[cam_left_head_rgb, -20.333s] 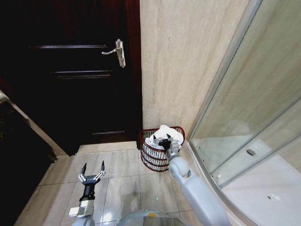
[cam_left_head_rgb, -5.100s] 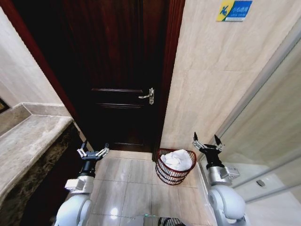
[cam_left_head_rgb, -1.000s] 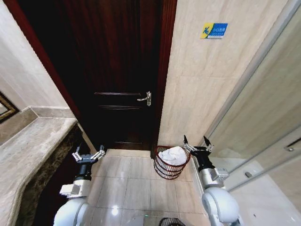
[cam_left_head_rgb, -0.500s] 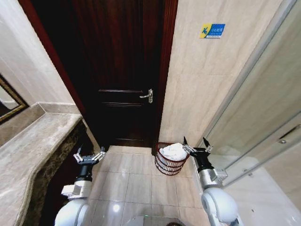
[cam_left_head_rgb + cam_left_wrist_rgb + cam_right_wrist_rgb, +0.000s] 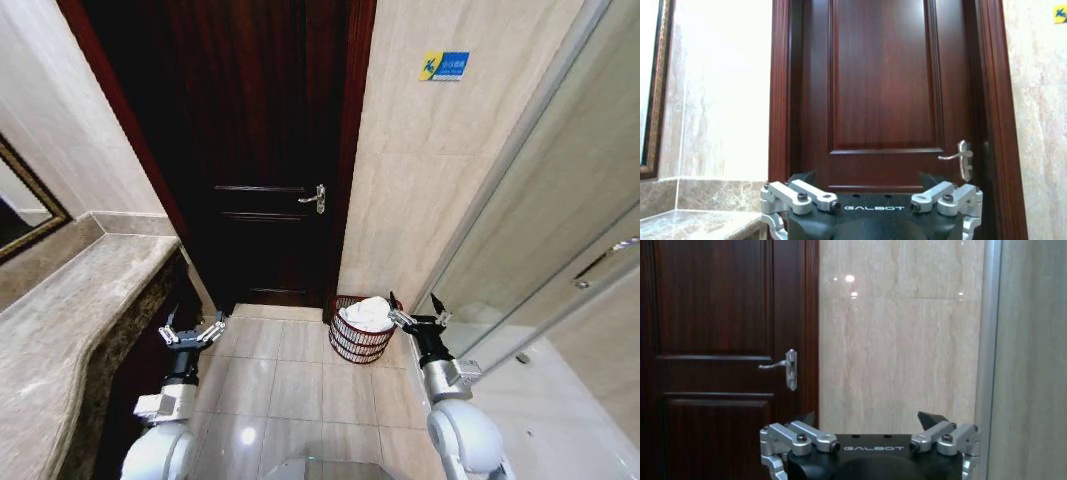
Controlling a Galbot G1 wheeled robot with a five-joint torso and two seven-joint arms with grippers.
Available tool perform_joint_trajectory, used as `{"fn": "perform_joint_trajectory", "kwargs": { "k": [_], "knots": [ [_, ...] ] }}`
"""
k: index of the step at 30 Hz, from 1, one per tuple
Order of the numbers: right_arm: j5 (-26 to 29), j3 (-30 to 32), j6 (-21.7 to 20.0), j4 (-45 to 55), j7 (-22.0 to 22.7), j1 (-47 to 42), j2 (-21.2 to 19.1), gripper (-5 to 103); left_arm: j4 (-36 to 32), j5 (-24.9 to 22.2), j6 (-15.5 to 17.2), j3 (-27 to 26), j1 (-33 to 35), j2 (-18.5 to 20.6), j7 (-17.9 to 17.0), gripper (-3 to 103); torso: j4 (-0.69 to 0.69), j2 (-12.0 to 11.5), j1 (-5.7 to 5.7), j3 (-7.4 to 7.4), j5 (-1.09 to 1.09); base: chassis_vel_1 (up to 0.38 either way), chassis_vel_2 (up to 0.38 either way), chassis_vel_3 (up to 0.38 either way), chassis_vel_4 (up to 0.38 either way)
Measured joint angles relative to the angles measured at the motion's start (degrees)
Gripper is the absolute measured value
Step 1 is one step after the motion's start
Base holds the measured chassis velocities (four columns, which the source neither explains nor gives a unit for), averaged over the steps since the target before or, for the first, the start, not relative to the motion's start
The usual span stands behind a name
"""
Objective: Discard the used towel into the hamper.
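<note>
Right gripper (image 5: pixel 414 309) is hovering with fingers spread, empty, just beside the hamper (image 5: pixel 358 338), which is standing upright on the floor tiles (image 5: pixel 300 375) with the white towel (image 5: pixel 367 313) heaped inside. Left gripper (image 5: pixel 192 331) is waiting apart, fingers spread. Left wrist view is facing the dark door (image 5: pixel 883 90), the right one mainly the beige wall, fingertips parted.

Dark wooden door (image 5: pixel 270 150) between beige tiled walls (image 5: pixel 430 170), tiled floor (image 5: pixel 300 385).

Hamper (image 5: pixel 360 335) — right rim slightly masked by the right gripper (image 5: pixel 412 309); base wires too fine to make out. Towel (image 5: pixel 368 313) — lower folds hidden inside the basket. Blue wall sign (image 5: pixel 445 65): lettering too small to read. Mirror (image 5: pixel 22 210) cut by the picture's edge.
</note>
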Motion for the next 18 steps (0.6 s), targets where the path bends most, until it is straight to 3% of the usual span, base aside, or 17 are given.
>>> {"fn": "perform_joint_trajectory", "kwargs": {
  "k": [18],
  "knots": [
    [-0.1,0.2,1.0,-2.7,-1.5,0.6,-0.2,100,0.8,2.2,-1.1,0.1,0.2,-0.7,0.6,100,0.0,0.0,0.0,0.0,0.0,0.092,-0.082,-0.085,0.08]
  ]
}}
